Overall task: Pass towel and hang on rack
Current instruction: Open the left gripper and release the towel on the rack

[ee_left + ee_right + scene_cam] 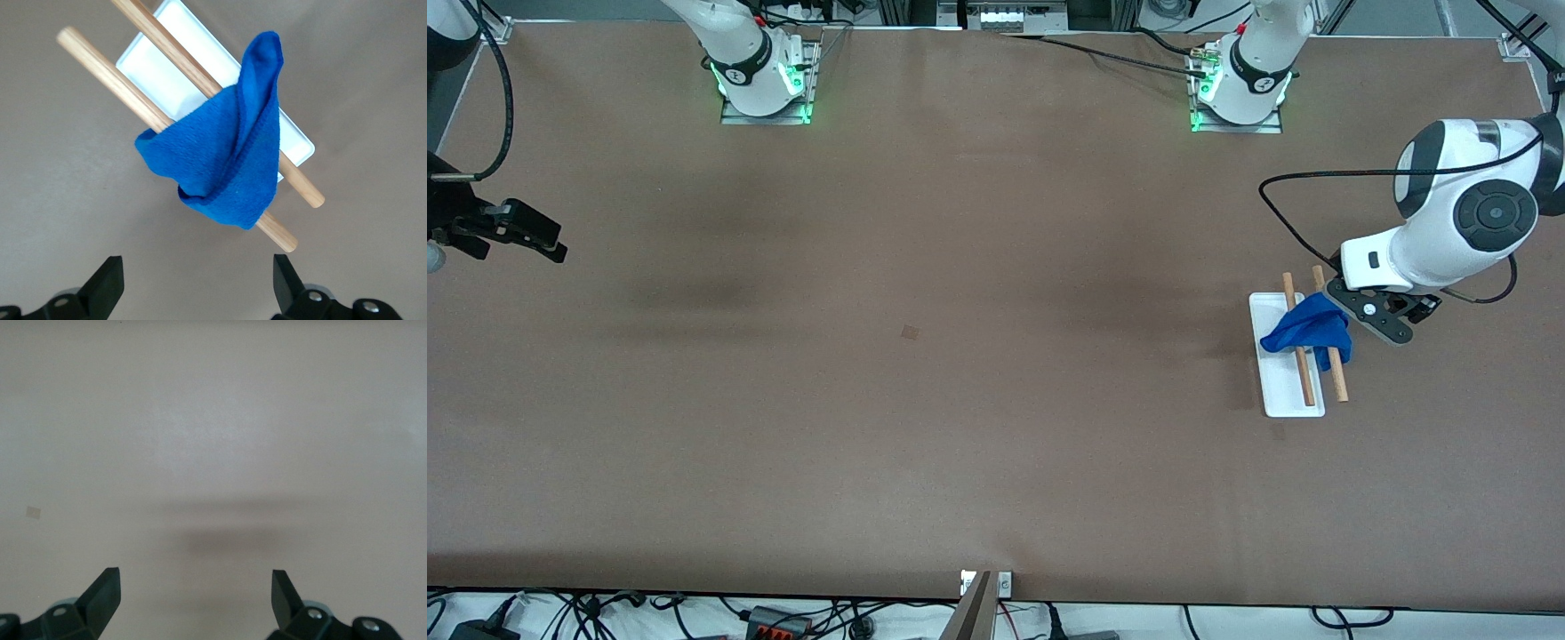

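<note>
I see the towel draped over the rack, left gripper spread beside it, right gripper waiting spread over bare table.

Even, diffuse overhead light fills all three views, bright without harsh glare. In the front view the table carries only faint, soft-edged dark smudges of shadow at middle left, and green lamps glow at the arm bases along the top. The left wrist view is sharp on the towel; the right wrist view shows a pale sheen at upper centre and a blurred shadow band below
</note>
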Robot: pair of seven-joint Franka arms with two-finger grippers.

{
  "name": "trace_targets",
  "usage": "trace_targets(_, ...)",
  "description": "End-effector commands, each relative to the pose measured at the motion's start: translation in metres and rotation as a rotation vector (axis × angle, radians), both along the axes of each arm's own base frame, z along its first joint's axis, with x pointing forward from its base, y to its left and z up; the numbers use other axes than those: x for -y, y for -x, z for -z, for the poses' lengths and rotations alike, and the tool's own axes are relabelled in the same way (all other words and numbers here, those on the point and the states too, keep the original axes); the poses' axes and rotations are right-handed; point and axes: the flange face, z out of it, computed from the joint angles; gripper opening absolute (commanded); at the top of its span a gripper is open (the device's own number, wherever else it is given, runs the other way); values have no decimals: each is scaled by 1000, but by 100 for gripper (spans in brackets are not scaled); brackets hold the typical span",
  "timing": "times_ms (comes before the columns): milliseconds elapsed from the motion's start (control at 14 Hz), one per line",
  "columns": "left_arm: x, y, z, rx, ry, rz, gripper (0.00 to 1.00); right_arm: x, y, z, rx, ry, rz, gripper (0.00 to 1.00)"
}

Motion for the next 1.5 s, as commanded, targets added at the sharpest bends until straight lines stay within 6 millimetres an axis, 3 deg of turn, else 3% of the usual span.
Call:
trace_targets(0, 0, -8, -34, -12, 44, -40, 100, 1, 0, -5, 2, 8, -1, 100)
trace_targets(429, 5, -20, -66, 1, 88, -114, 100, 0, 3, 1, -36, 0, 7, 100)
trace_targets(643, 2, -26, -97, -37, 144, -174, 100, 1, 4, -1, -33, -1, 9, 100)
trace_targets(786, -2, -25, -108, -71, 130, -294, 100, -1, 5, -1, -34, 1, 1, 100)
trace_targets(1143, 38, -10, -156, 32, 94, -454, 100, 1, 17, 6, -29, 7, -8, 100)
trace_targets(1429, 31, -4, -170, 51, 120, -540, 100, 1, 24, 6, -30, 5, -6, 100)
